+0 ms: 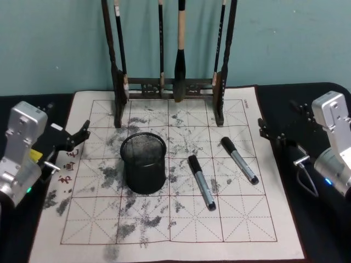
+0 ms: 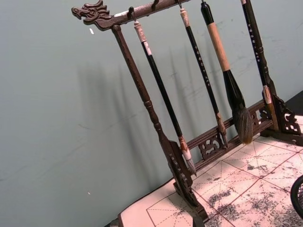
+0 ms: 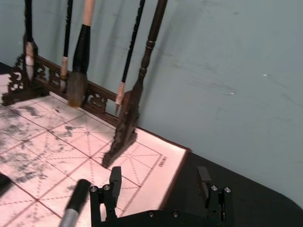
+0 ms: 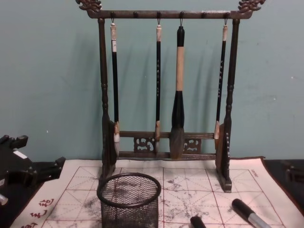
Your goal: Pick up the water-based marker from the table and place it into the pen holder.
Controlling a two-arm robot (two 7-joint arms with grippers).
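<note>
On the table (image 1: 323, 241), an ink-smudged calligraphy mat (image 1: 137, 230) carries two water-based markers lying flat, neither one held. The nearer marker (image 1: 201, 182) rests just right of the pen holder (image 1: 143, 178), not touching it. The black mesh cup stands upright, left of the mat's centre. The farther marker (image 1: 239, 160) lies further right, roughly parallel to the first, and both point their black ends toward the back. The left gripper (image 4: 42, 152) hangs at the mat's left edge with its jaws spread wide and empty. The right gripper (image 3: 159, 176) sits off the mat's right edge, also wide open and holding nothing. Behind them, at the mat's far side, a dark wooden brush rack (image 4: 164, 14) holds four hanging brushes (image 4: 178, 95) before a teal wall (image 4: 47, 71).
</note>
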